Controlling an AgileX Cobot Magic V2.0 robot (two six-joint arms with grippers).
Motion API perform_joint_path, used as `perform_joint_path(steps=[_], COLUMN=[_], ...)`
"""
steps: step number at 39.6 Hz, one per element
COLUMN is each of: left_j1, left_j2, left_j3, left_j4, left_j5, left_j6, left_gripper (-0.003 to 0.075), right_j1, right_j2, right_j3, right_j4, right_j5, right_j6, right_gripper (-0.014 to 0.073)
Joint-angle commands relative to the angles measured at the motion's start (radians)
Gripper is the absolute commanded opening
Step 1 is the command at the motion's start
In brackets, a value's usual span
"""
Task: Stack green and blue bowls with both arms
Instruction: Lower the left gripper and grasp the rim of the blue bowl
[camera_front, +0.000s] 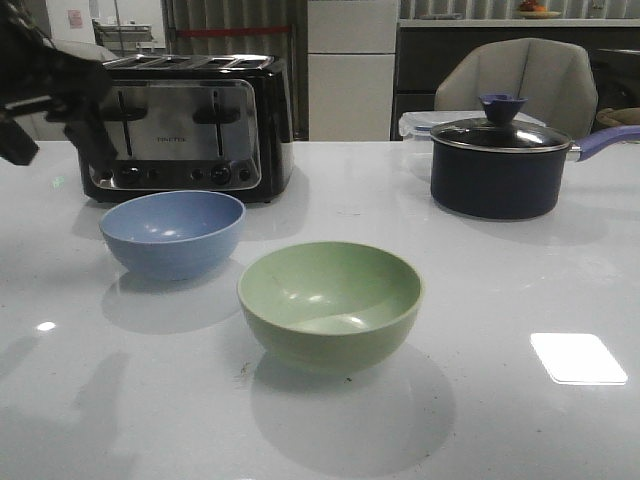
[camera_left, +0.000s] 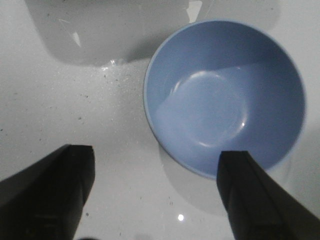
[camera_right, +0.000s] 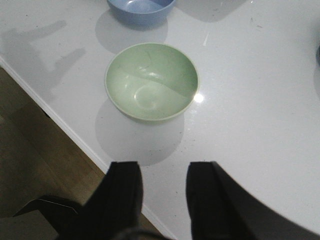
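The dusty blue bowl (camera_front: 172, 232) stands upright and empty on the white table (camera_front: 500, 300), left of centre. The sage green bowl (camera_front: 330, 300) stands upright and empty to its right, nearer the front, apart from it. My left arm (camera_front: 55, 85) hangs high at the far left. In the left wrist view my left gripper (camera_left: 155, 165) is open and empty above the table, with the blue bowl (camera_left: 225, 97) just past one finger (camera_left: 250, 200). My right gripper (camera_right: 165, 175) is open and empty over the table's front edge, short of the green bowl (camera_right: 151, 81). The blue bowl (camera_right: 141, 9) lies beyond.
A black and steel toaster (camera_front: 190, 125) stands behind the blue bowl. A dark saucepan (camera_front: 497, 175) with a blue-knobbed lid is at the back right, with a clear container (camera_front: 415, 122) and a chair (camera_front: 515, 75) behind it. The table edge (camera_right: 60, 125) drops to a wooden floor.
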Motion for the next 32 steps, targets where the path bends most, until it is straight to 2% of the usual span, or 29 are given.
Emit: perform_joint_path(steps=[1,10,13,26,30,32], left_j1=[-0.008,-0.008,-0.008,-0.008,-0.008,-0.008], left_j2=[0.061,0.223,0.243,0.248,0.248,0.246], left_j3=[-0.1,-0.212,-0.227,-0.227,-0.227,-0.227], left_j4=[-0.014,-0.02,-0.02,-0.018,-0.018,-0.016], left_j5=[-0.057,-0.057,-0.062,-0.057,-0.035,-0.028], left_j6=[-0.01,-0.01,-0.01,-0.01,-0.01,-0.01], left_gripper=[0.0563,0.0562,0.0537,0.0166,0.0088,0.0094], right_j1=[0.001,0.001,0.001,0.001,0.001,0.001], right_j2=[-0.007,-0.007,-0.007,-0.007,-0.007,-0.007], right_j3=[-0.026,-0.026,-0.026,-0.026,-0.026,-0.026], right_j4=[0.008,0.008,0.008,0.008,0.008,0.008], right_j5=[-0.06,-0.06,-0.06,-0.055,-0.055,-0.055], right_j6=[-0.006,-0.006,-0.006,-0.006,-0.006,-0.006], right_gripper=[0.0361,0.0361,0.0361,0.0361,0.0361,0.0361])
